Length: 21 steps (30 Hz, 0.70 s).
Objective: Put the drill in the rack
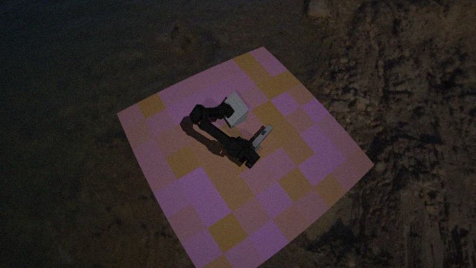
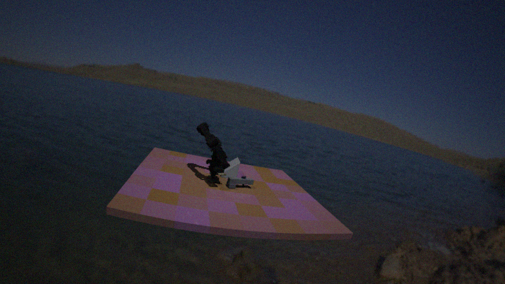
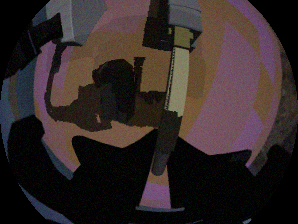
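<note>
The drill [image 3: 172, 90] is a long thin pale rod. In the wrist view it runs from between my fingers up into the low grey holder block [image 3: 185, 4] [image 2: 239, 182]. A small dark key [image 1: 263, 132] sits on top of the holder. My gripper [image 3: 161, 132] [image 1: 250, 159] is low over the mat, right in front of the holder, and is shut on the near end of the drill. The rack [image 1: 237, 108] [image 2: 232, 167] [image 3: 79, 4] is a grey sloped block behind the arm, to the left of the holder in the wrist view.
All stands on a pink and orange checkered mat [image 1: 206, 200] [image 2: 197, 212] with dark rough ground around it. The black arm [image 1: 212, 130] [image 2: 213, 152] reaches from its base beside the rack and throws a dark shadow on the mat.
</note>
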Motion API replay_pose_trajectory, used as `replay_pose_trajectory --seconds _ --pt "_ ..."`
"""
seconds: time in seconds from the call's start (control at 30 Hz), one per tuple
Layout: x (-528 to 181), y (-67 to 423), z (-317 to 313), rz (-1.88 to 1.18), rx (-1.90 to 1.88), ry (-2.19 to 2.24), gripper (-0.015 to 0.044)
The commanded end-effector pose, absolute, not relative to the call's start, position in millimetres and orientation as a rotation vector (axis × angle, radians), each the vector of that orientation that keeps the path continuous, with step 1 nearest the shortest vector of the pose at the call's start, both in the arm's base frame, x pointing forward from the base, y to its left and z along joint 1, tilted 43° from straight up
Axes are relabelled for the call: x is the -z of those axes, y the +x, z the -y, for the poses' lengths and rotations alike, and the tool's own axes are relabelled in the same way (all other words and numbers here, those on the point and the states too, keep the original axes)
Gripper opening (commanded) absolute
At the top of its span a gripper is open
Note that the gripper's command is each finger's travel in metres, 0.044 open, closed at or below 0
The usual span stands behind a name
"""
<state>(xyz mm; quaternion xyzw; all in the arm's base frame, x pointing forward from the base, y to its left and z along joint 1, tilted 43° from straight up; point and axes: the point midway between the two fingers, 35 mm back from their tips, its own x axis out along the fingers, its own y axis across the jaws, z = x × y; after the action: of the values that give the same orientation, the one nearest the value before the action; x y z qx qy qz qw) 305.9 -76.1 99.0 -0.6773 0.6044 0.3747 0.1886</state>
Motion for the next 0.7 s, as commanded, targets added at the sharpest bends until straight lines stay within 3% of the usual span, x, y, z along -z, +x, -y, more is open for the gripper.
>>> replay_pose_trajectory --seconds 0.0,0.67 --pt "-101.0 308.0 74.4 -1.693 -1.047 -1.905 0.0000" --pt "-103.0 309.6 73.0 -1.693 -1.047 -1.905 0.0000"
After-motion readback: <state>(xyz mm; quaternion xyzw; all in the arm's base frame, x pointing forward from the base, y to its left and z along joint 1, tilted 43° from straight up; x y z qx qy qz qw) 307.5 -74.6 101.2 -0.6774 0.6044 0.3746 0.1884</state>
